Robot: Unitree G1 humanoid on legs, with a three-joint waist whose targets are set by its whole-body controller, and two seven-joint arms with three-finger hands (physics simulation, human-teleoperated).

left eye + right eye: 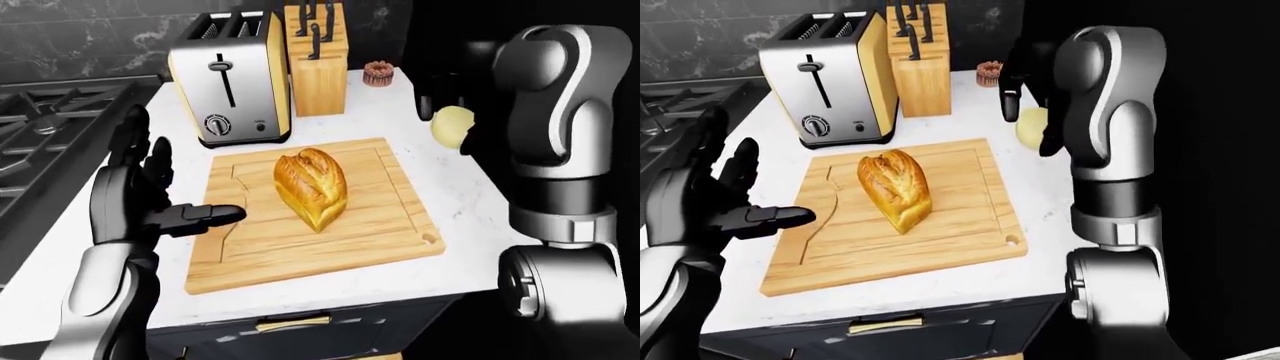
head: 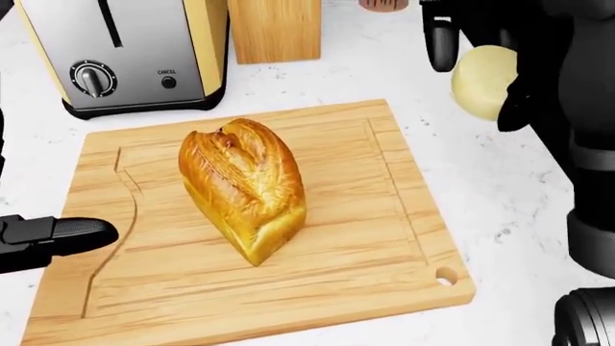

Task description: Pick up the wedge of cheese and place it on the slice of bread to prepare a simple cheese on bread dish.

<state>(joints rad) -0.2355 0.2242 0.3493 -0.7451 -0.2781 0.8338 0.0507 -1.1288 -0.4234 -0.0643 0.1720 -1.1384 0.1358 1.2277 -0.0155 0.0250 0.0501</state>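
Left hand (image 1: 150, 202) is hovering open beside the board (image 2: 384, 238), bread (image 2: 245, 187) lying at its centre — right hand (image 2: 476, 54) is gripping the cheese (image 2: 484, 79) above the table, needing a level carry leftward.

White speckled countertop (image 1: 455, 187) carries all items; a dark cabinet face sits below its near edge in the left-eye view. A gas stove (image 1: 45, 127) borders the counter on that view's left. Wooden cutting board (image 2: 384, 238) lies flat on the counter, centre of the head view, with a routed groove near its edges and a small hole at its lower right corner. Loaf of bread (image 2: 245, 187) rests on the board, long axis running diagonally. Toaster (image 1: 228, 90), steel with yellow sides, stands on the counter just above the board. Wooden knife block (image 1: 315, 64) stands just right of the toaster. Small brown ridged object (image 1: 379, 73) sits on the counter right of the block; its identity cannot be told.
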